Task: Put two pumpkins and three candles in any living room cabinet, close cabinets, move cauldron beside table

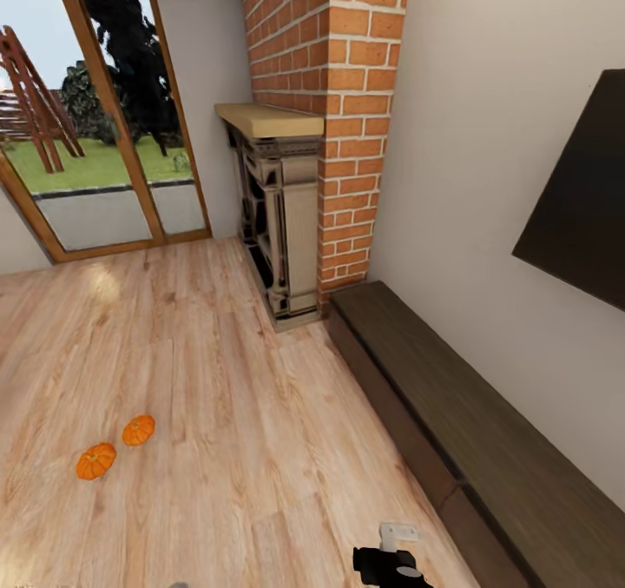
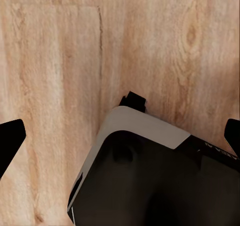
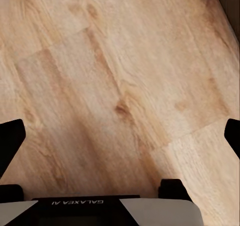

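With both my end effectors released and empty, the two ribbed orange pumpkins [image 1: 115, 445] on the wood floor [image 1: 226, 397] may roll when gripped, well apart from the long dark-brown wooden cabinet [image 1: 469, 414].

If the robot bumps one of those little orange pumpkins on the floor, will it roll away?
Probably only a wobble: the nearer pumpkin looks squat and ribbed, sitting flat on the smooth wood floor. A harder shove might slide it into the other pumpkin close beside it.
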